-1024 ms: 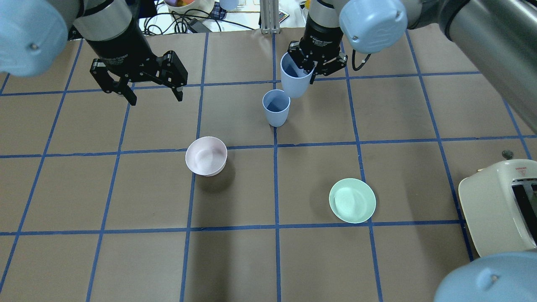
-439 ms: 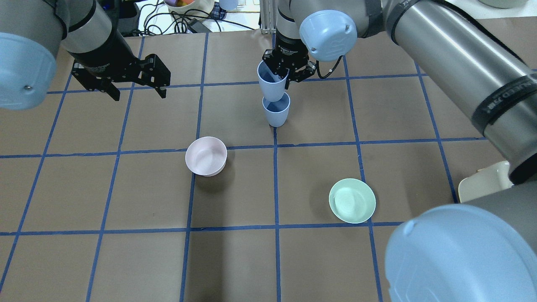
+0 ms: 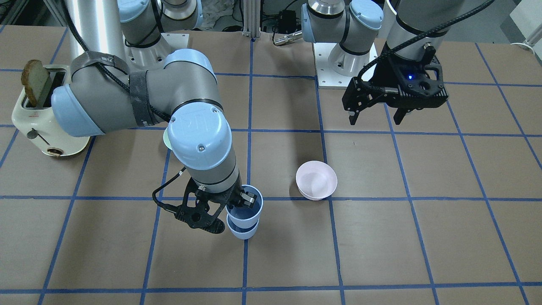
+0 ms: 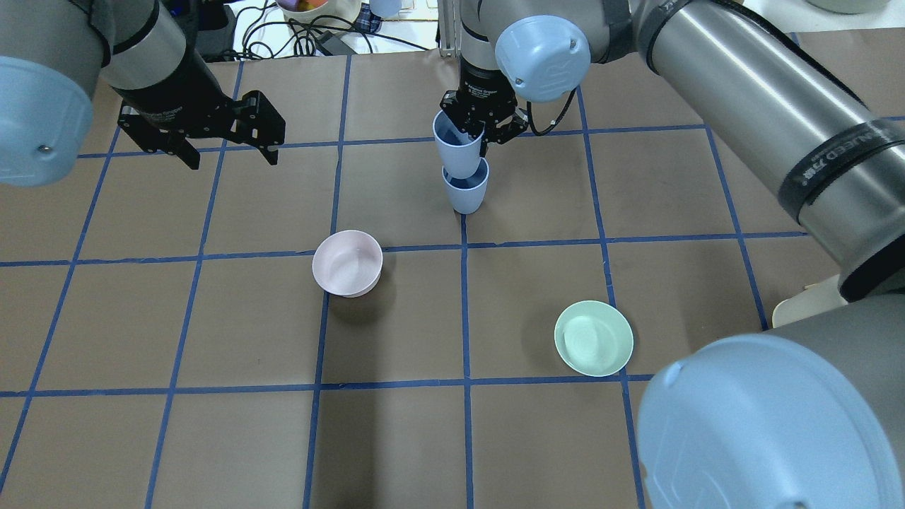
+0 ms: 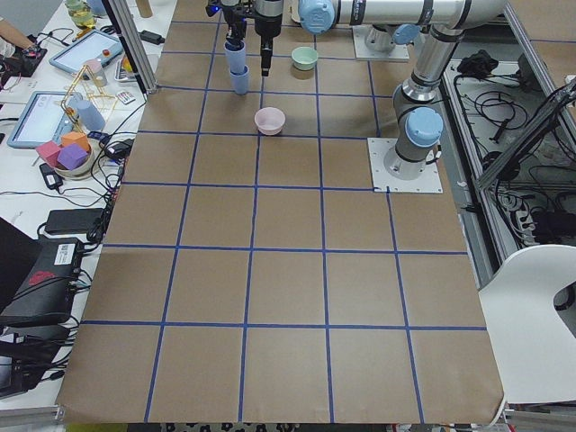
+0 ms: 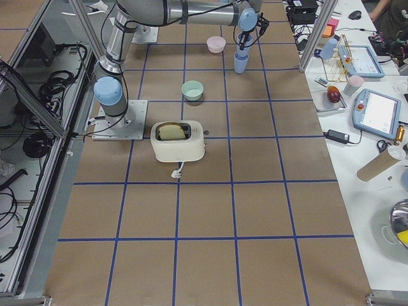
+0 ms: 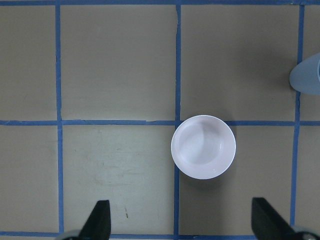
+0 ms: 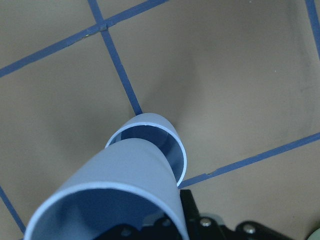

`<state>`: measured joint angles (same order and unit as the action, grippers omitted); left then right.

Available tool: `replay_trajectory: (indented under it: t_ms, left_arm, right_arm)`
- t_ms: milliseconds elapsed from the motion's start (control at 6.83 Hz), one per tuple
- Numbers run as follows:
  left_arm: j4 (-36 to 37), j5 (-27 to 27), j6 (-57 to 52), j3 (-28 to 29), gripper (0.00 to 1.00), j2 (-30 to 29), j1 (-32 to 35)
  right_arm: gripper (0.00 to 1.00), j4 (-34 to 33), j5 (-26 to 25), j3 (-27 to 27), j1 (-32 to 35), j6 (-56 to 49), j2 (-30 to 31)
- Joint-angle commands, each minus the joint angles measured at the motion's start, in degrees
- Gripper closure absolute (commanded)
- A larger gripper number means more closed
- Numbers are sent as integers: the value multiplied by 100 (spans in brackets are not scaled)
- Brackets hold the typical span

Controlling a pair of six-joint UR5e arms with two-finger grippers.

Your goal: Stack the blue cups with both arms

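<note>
Your right gripper [image 4: 475,134] clamps the upper cup [image 4: 456,152], its base seemingly just inside the lower cup [image 4: 465,196]. Push straight down, then release. Meanwhile your left gripper [image 4: 232,161] hangs spread apart.

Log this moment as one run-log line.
phase: stacking | right gripper: shut on held cup, tilted, base at mouth of standing cup | left gripper: open, empty | stack: not released

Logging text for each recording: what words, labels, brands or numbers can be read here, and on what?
"UR": raised mark on the right arm's joint cap.
White lettering on the right arm's black band: too blurred to read.
White print on the right wrist and left wrist: too small to read.
</note>
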<state>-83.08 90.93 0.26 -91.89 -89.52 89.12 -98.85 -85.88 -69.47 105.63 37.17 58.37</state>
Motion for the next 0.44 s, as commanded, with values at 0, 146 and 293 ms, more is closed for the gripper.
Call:
replay_trajectory:
  t_ms: [0,146,293]
  left_arm:
    - [-15,30,0,-31,0,22,8]
    - [-16,30,0,-31,0,31,9]
    - [-16,30,0,-31,0,31,0]
  right_arm:
    - [100,68,27,4,2,0,-1]
    - [100,42,27,4,2,0,-27]
    - [100,50,-8,-14,2,-8,-36]
